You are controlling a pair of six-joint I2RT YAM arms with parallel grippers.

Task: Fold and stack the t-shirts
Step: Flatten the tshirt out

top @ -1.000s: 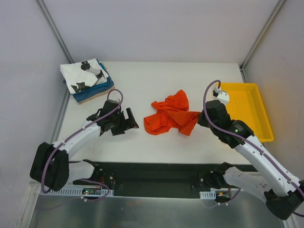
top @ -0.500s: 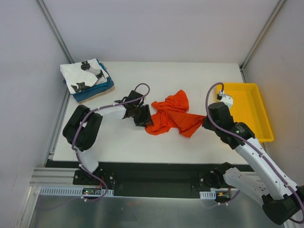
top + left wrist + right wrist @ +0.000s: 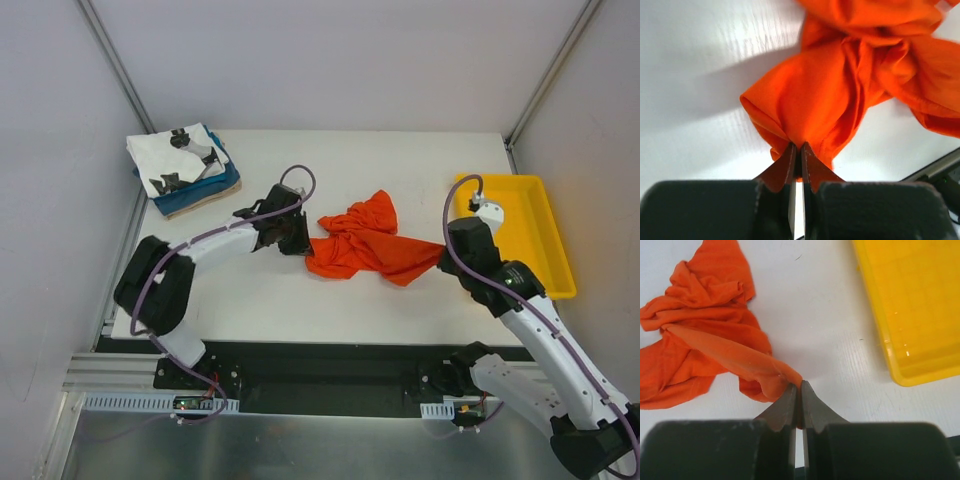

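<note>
A crumpled orange-red t-shirt [image 3: 365,245] lies in the middle of the white table. My left gripper [image 3: 303,246] is shut on its left edge; in the left wrist view the cloth [image 3: 825,100] bunches up from between the closed fingers [image 3: 810,167]. My right gripper [image 3: 443,252] is shut on the shirt's right corner, which is drawn out toward the tray; in the right wrist view a taut fold [image 3: 730,355] runs into the jaws. A stack of folded t-shirts [image 3: 182,170], white with black prints on top, blue and tan below, sits at the back left.
A shallow yellow tray [image 3: 520,235] stands at the right edge of the table, close behind my right wrist; it also fills the top right of the right wrist view as the tray [image 3: 910,305]. The frame's uprights rise at both back corners.
My left gripper swung in from the left to the shirt's left edge and shut on it. My right gripper pulled the right corner further right, stretching the cloth.
</note>
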